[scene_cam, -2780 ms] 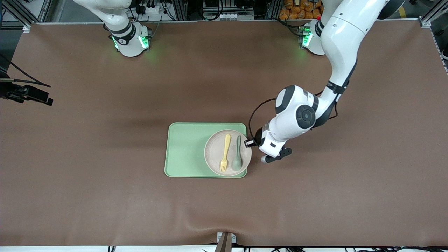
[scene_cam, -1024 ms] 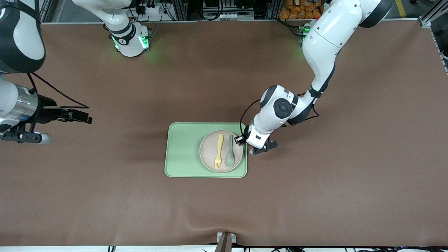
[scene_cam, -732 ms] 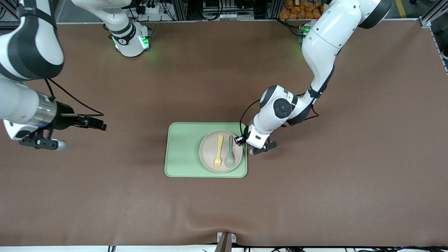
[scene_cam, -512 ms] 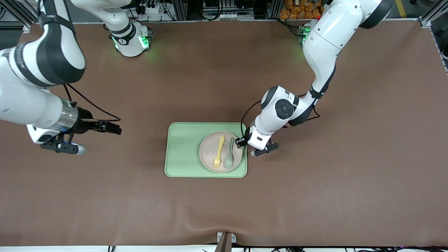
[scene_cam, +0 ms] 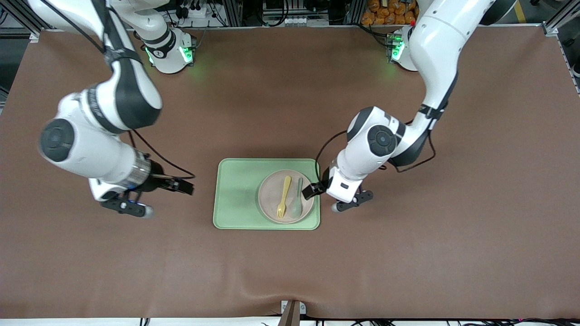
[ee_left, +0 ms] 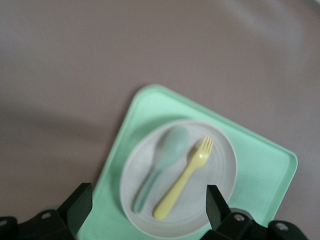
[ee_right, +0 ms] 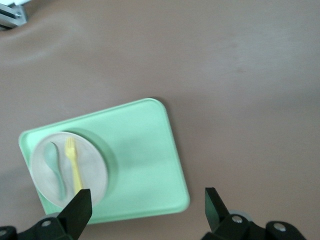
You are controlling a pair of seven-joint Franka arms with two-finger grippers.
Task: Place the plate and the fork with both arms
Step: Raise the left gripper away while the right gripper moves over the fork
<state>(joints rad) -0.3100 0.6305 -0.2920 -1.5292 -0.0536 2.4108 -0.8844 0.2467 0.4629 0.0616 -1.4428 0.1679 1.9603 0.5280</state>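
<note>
The beige plate (scene_cam: 271,194) lies on the light-green tray (scene_cam: 238,190), at the tray's end toward the left arm. The yellow fork (scene_cam: 284,198) lies on the plate beside a green spoon (scene_cam: 297,200). My left gripper (scene_cam: 311,190) is open and empty, over the plate's edge toward the left arm. The left wrist view shows the plate (ee_left: 220,165), the fork (ee_left: 184,179) and the gripper (ee_left: 147,210). My right gripper (scene_cam: 183,186) is open and empty over the table beside the tray, toward the right arm's end. The right wrist view shows the plate (ee_right: 90,170), the fork (ee_right: 75,167) and the gripper (ee_right: 147,207).
The tray sits mid-table on a brown cloth (scene_cam: 408,253). The tray half (ee_right: 145,150) toward the right arm is bare. The arms' bases stand at the table's edge farthest from the front camera. A black cable (scene_cam: 163,165) loops from the right wrist.
The plate slid fully onto the tray. The left gripper then drew slightly away from the plate. The right arm swung in from the table's end to beside the tray.
</note>
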